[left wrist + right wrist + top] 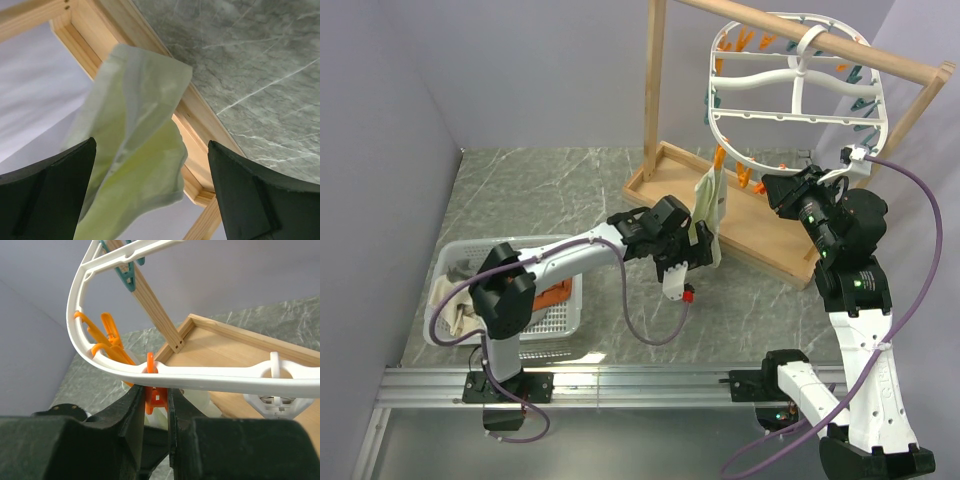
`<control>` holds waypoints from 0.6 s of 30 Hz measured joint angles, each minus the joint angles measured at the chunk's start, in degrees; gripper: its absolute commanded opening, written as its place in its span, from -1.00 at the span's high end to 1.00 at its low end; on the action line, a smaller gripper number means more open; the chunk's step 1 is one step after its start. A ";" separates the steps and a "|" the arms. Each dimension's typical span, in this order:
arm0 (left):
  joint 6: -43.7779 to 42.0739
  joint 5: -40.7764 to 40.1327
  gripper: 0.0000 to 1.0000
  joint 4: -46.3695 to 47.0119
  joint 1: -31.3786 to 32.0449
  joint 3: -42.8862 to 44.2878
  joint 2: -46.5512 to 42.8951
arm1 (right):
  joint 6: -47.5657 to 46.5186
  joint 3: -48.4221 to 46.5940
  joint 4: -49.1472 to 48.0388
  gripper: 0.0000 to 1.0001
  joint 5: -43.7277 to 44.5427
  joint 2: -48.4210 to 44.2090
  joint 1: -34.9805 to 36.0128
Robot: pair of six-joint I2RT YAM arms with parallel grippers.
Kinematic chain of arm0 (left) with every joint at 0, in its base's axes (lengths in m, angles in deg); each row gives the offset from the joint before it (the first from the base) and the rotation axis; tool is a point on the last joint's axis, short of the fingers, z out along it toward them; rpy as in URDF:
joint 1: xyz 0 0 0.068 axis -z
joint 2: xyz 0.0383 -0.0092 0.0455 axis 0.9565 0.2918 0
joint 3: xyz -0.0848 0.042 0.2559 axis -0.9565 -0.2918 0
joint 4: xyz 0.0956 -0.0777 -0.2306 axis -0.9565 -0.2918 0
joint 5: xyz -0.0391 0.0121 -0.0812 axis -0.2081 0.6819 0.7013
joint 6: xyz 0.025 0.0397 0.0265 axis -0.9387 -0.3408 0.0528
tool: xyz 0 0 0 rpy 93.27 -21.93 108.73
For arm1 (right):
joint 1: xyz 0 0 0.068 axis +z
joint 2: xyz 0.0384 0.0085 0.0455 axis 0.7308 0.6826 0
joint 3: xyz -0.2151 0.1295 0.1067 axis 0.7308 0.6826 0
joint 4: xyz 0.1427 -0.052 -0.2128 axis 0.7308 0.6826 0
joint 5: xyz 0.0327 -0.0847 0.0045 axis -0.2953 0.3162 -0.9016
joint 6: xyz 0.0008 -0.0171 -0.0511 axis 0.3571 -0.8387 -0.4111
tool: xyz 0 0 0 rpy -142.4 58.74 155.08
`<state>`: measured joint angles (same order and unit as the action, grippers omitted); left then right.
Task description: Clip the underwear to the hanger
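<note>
My right end effector (156,407) is pinched on a hard orange clothespin (151,396) under the smooth, curved white plastic rim of the hanger (210,378). My left end effector (151,165) gapes wide and holds nothing. The soft, creased cream underwear (135,125) dangles just ahead of it, beside the wooden stand (192,122).

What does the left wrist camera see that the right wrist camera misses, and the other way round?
Only the left wrist view plainly shows the pale yellow underwear, hanging between wide-open jaws. Only the right wrist view shows the rim of the white hanger, a teal clothespin, and an orange clothespin pinched between its jaws. Both show the wooden stand and the grey marble table.
</note>
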<state>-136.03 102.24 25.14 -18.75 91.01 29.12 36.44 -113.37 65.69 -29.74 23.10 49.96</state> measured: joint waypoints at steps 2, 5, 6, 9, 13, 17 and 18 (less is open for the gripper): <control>0.02 0.04 -0.99 0.44 -0.42 1.01 1.68 | 0.00 0.02 0.00 1.00 0.00 0.00 0.00; 0.02 0.09 -0.99 1.05 -0.98 1.86 3.15 | 0.00 0.07 -0.02 1.00 0.00 0.00 0.00; 0.02 0.09 -0.99 1.07 -1.11 1.84 3.21 | 0.00 0.09 -0.04 1.00 0.00 0.00 0.00; 0.02 0.13 -0.99 1.25 -1.22 1.90 3.21 | 0.00 0.35 -0.35 1.00 -0.02 0.00 0.00; 0.02 0.15 -0.99 1.25 -1.16 1.92 3.21 | 0.00 0.42 -0.37 1.00 -0.02 0.00 0.00; 0.02 0.15 -0.99 1.22 -1.16 1.90 3.06 | 0.00 0.48 -0.42 1.00 -0.02 -0.09 -0.02; 0.02 0.15 -0.99 1.16 -1.16 1.90 2.84 | 0.00 0.50 -0.44 1.00 -0.02 -0.11 -0.02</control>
<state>-136.01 102.39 26.30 -19.91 92.91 31.97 36.44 -112.87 65.26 -29.77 22.99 49.94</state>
